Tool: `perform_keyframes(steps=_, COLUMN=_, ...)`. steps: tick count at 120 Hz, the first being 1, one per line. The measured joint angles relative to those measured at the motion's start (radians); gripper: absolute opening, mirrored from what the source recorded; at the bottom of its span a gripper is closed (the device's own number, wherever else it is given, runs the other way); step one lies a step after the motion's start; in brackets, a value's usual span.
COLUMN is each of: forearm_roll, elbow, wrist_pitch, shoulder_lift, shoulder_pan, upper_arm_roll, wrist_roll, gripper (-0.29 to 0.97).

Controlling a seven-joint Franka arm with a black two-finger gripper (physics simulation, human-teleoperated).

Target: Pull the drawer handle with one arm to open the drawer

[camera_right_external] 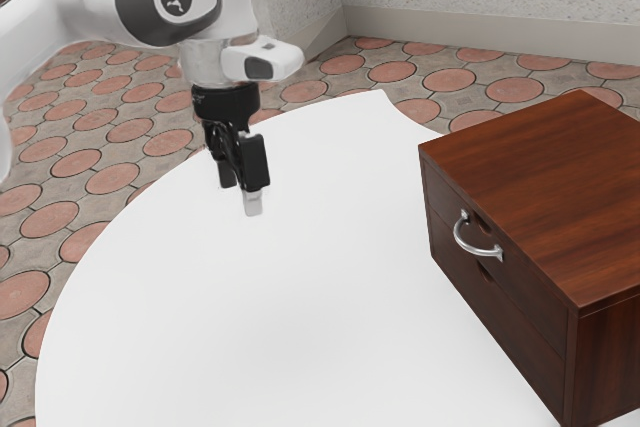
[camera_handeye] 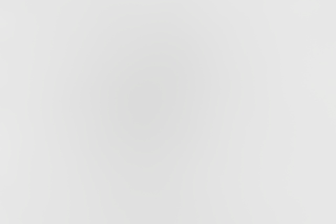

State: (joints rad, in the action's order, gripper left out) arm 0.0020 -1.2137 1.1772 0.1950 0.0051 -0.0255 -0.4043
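Above the white table (camera_right_external: 300, 347), pincer (camera_right_external: 254, 209) hangs well apart from drawer handle (camera_right_external: 475, 238).

Open air lies under the pincer (camera_right_external: 253, 205) down to the white surface (camera_right_external: 300, 337). Toward the exterior view's right of the pincer, well apart, stands the drawer box (camera_right_external: 560, 187), its handle (camera_right_external: 475, 237) jutting out.

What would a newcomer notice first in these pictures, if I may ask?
The dark reddish-brown wooden drawer cabinet stands at the exterior view's right on the round white table, a curved silver metal handle on its upper drawer front. The white arm's black gripper hangs above the table, well apart from that handle.
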Motion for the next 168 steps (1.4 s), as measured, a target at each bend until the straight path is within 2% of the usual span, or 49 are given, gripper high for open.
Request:
perform_keyframes(steps=16, forearm_roll=-0.006, elbow=-0.001, wrist_pitch=0.102, shoulder_lift=-0.001, shoulder_pan=0.000, upper_arm_roll=-0.012, wrist_roll=-0.089, gripper=0.68)
perform_keyframes(steps=37, forearm_roll=-0.017, elbow=-0.004, wrist_pitch=0.162, shoulder_lift=-0.016, shoulder_pan=0.008, upper_arm_roll=-0.014, wrist_roll=-0.181, gripper=0.68)
perform_keyframes(steps=55, forearm_roll=-0.024, elbow=-0.108, wrist_pitch=0.123, shoulder_lift=-0.169, shoulder_pan=-0.005, upper_arm_roll=-0.010, wrist_roll=-0.254, gripper=0.68)
perform_keyframes(steps=80, forearm_roll=-0.034, elbow=-0.210, wrist_pitch=0.064, shoulder_lift=-0.205, shoulder_pan=-0.008, upper_arm_roll=0.018, wrist_roll=-0.519, gripper=0.68)
perform_keyframes(steps=96, forearm_roll=-0.060, elbow=-0.237, wrist_pitch=0.059, shoulder_lift=-0.187, shoulder_pan=0.012, upper_arm_roll=0.057, wrist_roll=-0.748, gripper=0.68)
perform_keyframes(steps=111, forearm_roll=-0.099, elbow=-0.235, wrist_pitch=0.127, shoulder_lift=-0.159, shoulder_pan=0.026, upper_arm_roll=0.095, wrist_roll=-0.961, gripper=0.68)
perform_keyframes(steps=134, forearm_roll=-0.179, elbow=-0.229, wrist_pitch=0.310, shoulder_lift=-0.094, shoulder_pan=-0.067, upper_arm_roll=0.105, wrist_roll=-1.239, gripper=0.67)
perform_keyframes(steps=168, forearm_roll=-0.210, elbow=-0.129, wrist_pitch=0.494, shoulder_lift=0.010, shoulder_pan=-0.064, upper_arm_roll=0.102, wrist_roll=-1.507, gripper=0.46)
